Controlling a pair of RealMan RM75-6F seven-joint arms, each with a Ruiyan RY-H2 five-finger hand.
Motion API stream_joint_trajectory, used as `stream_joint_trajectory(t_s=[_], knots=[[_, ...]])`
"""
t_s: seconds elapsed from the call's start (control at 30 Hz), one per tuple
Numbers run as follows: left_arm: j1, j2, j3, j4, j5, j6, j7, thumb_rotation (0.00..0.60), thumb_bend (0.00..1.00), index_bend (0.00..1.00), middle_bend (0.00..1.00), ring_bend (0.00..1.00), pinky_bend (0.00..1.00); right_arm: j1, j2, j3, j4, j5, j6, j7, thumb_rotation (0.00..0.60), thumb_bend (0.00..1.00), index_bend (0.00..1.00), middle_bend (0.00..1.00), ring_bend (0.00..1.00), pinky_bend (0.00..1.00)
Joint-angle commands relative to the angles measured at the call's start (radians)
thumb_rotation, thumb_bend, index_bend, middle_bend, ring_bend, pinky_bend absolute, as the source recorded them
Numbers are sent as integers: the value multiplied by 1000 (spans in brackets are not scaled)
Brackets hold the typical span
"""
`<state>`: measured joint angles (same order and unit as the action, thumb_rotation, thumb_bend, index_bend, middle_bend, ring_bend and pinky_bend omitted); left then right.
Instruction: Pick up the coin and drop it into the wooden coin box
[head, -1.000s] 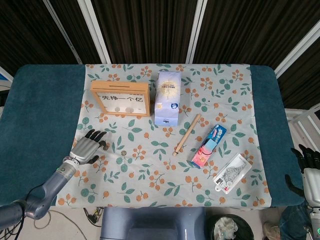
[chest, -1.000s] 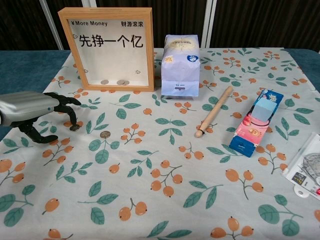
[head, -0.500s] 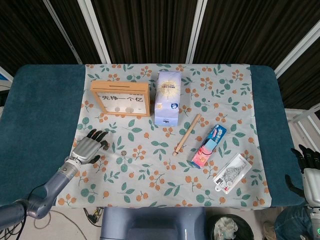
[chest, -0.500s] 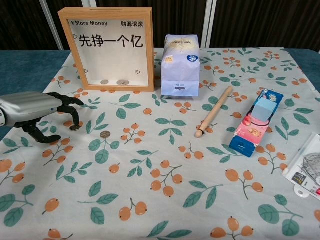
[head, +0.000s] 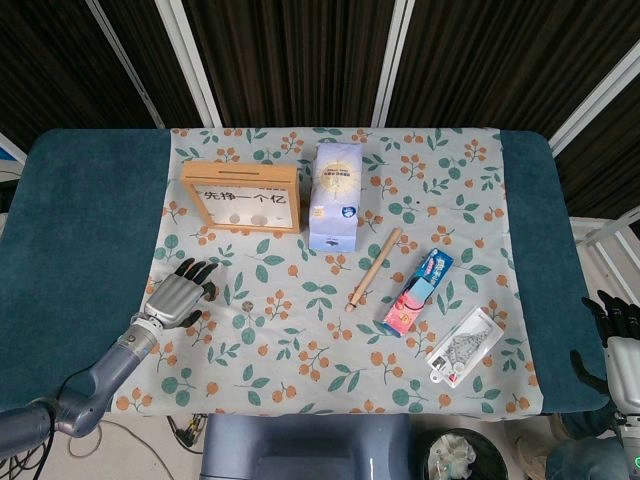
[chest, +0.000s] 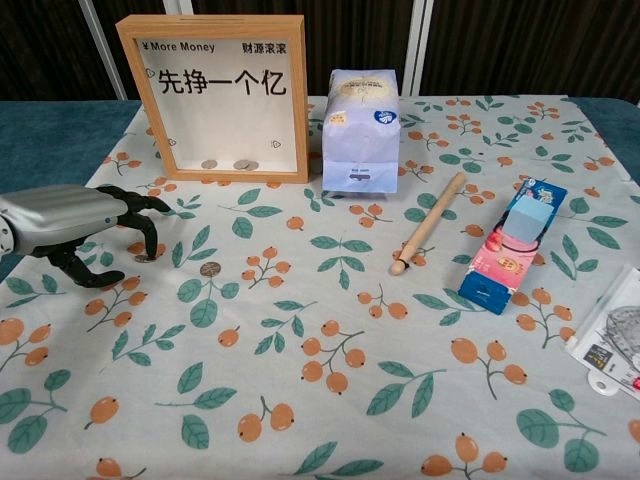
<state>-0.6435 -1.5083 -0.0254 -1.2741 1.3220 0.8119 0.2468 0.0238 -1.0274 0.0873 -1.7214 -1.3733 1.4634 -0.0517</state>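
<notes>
Coin (chest: 210, 268) lies flat on the floral tablecloth (chest: 330, 400), in front of the wooden coin box (chest: 222, 92) and well apart from it. Left hand (chest: 75, 228) sits just left of the coin, fingers (chest: 143, 222) curled downward and apart, tips at the cloth, holding nothing. Right hand (head: 612, 340) rests off the table's right edge; finger state cannot be told. Blue-white bag (chest: 361, 130) stands right of the box.

wooden coin box (chest: 223, 97) reads "¥More Money", "财源滚滚", "先挣一个亿"

The wooden-framed coin box (chest: 224, 97) stands upper left, the pale paper bag (chest: 360, 130) beside it rightward. A small round coin (chest: 210, 269) lies left of centre, right of the left hand (chest: 75, 227).
</notes>
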Motion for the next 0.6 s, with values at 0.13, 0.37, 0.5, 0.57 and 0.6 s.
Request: stream_joint_trajectory(t_s=[0.13, 0.37, 0.5, 0.57, 0.6], knots=[[-4, -10, 2, 10, 1, 0, 3, 600, 384, 478, 21, 0, 0, 0, 1, 0, -1, 1, -1, 1, 600, 440, 145, 70, 10, 0], [-3, -24, 2, 25, -4, 10, 17, 600, 395, 515, 30, 0, 0, 0, 2, 0, -2, 3, -3, 1, 600, 439, 146, 70, 10, 0], [-1, -29, 3, 30, -7, 13, 17, 600, 402, 548, 40, 0, 0, 0, 3, 0, -3, 5, -5, 1, 600, 439, 145, 70, 10, 0], [0, -31, 3, 33, -7, 16, 14, 600, 410, 572, 53, 0, 0, 1, 3, 0, -4, 6, -6, 2, 600, 440, 145, 70, 10, 0], [0, -32, 3, 33, -6, 17, 12, 600, 414, 580, 59, 0, 0, 1, 3, 0, -4, 6, -6, 2, 600, 440, 145, 70, 10, 0]])
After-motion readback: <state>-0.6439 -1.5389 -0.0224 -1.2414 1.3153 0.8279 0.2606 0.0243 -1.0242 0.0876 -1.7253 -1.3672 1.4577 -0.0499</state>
